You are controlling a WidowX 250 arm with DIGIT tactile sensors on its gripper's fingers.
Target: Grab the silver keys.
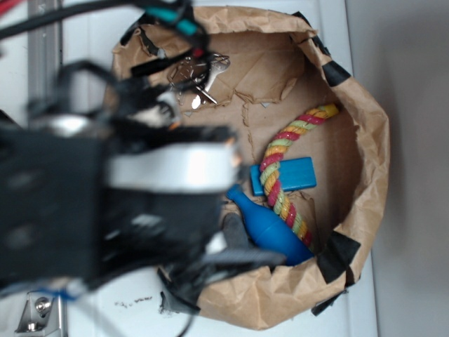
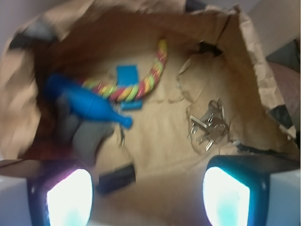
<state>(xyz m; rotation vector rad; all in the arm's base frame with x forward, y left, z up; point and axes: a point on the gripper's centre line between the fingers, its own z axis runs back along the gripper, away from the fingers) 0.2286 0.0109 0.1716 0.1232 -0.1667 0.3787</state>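
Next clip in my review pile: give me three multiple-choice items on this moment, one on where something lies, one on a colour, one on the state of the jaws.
1. In the wrist view, where do the silver keys lie?
A. Under the rope toy
B. Alone on the bag floor, on the right
C. Outside the paper bag

2. What colour is the bottle-shaped toy?
A. Blue
B. Green
C. White

3. How do the jaws of the gripper stand?
A. Shut on the keys
B. Shut on the rope toy
C. Open, holding nothing

Answers:
1. B: the keys rest on bare brown paper inside the paper bag, apart from the rope toy and the other things.
2. A: it is solid blue in both views, beside the small blue block.
3. C: the wrist view shows the two fingers wide apart with only the bag floor between them.
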